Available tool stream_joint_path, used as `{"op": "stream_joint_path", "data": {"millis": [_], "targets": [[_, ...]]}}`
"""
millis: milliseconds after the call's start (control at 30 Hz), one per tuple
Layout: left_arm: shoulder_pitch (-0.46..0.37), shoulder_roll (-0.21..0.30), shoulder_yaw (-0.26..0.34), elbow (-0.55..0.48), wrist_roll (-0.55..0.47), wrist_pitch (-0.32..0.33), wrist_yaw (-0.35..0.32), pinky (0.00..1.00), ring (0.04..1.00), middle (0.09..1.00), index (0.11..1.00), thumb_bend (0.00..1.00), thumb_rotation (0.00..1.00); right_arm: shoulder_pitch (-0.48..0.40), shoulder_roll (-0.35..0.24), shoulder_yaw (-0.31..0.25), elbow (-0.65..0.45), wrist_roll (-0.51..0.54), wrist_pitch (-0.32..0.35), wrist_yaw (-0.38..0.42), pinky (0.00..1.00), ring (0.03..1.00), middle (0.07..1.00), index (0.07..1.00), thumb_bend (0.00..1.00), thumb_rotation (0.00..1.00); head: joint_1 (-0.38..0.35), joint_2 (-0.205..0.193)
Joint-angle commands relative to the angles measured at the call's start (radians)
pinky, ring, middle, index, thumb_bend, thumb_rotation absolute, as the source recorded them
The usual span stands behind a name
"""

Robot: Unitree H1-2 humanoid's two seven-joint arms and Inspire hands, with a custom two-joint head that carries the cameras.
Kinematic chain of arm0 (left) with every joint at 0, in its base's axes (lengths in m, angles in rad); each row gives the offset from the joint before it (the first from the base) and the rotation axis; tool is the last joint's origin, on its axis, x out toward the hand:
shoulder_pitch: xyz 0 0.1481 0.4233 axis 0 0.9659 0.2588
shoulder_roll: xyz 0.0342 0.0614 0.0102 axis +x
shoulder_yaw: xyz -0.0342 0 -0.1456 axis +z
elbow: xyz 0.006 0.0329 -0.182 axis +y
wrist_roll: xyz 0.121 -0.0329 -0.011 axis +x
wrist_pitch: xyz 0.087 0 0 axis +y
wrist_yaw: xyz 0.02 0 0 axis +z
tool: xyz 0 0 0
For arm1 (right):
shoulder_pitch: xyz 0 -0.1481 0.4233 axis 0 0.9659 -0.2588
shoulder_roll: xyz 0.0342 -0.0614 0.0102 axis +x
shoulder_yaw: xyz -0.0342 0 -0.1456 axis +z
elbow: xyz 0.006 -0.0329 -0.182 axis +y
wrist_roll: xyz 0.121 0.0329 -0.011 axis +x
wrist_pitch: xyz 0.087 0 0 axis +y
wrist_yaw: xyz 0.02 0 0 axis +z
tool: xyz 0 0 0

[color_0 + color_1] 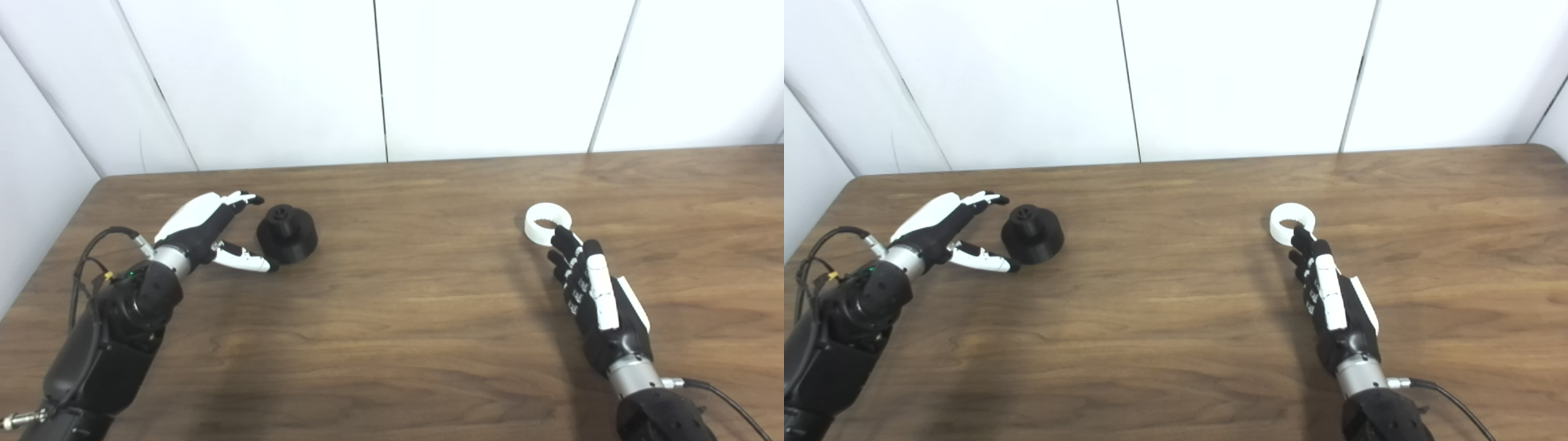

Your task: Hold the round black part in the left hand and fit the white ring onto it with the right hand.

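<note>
Left eye view: your left hand [205, 236] is spread wide, empty, just beside the round black part [286, 234] on the worktop [404, 318]. Your right hand [591, 294] holds nothing, fingers [566, 242] extended, tips at the white ring [547, 224]; contact unclear. Both parts lie well apart.

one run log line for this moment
left hand: open beside black part | right hand: open, fingertips at white ring | both parts on table, ring unfitted
</note>
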Motion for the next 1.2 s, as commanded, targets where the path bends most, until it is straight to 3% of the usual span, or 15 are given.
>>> {"op": "stream_joint_path", "data": {"millis": [0,567,1167], "targets": [[-0.067,0.024,0.003,-0.001,0.017,-0.013,0.012,1.00,1.000,1.000,0.921,1.00,0.33,-0.016,0.008,-0.001,-0.030,0.003,-0.039,0.000,1.00,0.955,0.950,0.926,0.56,1.00,0.000,0.001],[-0.140,0.028,-0.036,0.104,0.020,-0.042,0.007,1.00,1.000,1.000,0.910,1.00,0.35,-0.006,0.016,-0.003,-0.037,-0.001,-0.038,-0.006,1.00,0.954,0.951,0.930,0.55,1.00,-0.010,0.000],[-0.208,0.029,-0.055,0.174,-0.007,-0.037,-0.076,1.00,1.000,1.000,0.907,1.00,0.33,0.012,0.028,-0.006,-0.049,-0.001,-0.043,-0.014,1.00,0.952,0.944,0.924,0.56,1.00,-0.022,0.002]]}}
